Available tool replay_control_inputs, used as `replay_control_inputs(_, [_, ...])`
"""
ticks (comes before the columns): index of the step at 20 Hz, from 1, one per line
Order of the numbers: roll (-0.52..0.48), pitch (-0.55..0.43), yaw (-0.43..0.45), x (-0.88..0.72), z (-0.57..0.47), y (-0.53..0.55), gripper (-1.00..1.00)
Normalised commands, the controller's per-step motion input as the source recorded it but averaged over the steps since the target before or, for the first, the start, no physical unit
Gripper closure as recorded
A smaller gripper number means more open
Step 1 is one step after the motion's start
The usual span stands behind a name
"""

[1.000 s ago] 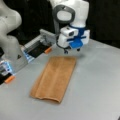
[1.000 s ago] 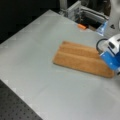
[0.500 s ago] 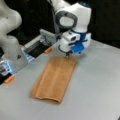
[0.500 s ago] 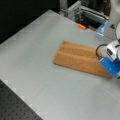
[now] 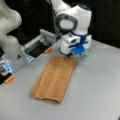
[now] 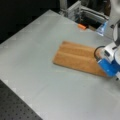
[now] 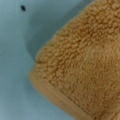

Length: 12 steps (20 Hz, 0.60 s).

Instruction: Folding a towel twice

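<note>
Right up close in the wrist view, a corner of the towel fills the picture, thick terry pile over a hemmed edge, lying on the pale bench. Pulling back: in both front views the towel lies flat on the bench as a long narrow strip, already folded over once, a doubled rounded edge showing at its near short end. The claw is down at the far short end, its tip at or just above the cloth's corner; it is parted wide, and has no cloth pinched. In a front view the claw sits over the strip's right end. Beyond, an orange tab lies by a grey fixture.
</note>
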Motion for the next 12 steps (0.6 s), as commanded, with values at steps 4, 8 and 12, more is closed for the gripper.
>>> replay_control_inputs(4, [-0.071,0.019,0.033,0.09,-0.09,0.01,-1.0])
replay_control_inputs(8, [-0.048,0.018,0.043,0.07,-0.11,0.03,-1.0])
replay_control_inputs(12, [-0.025,0.003,0.027,0.06,-0.13,0.03,-1.0])
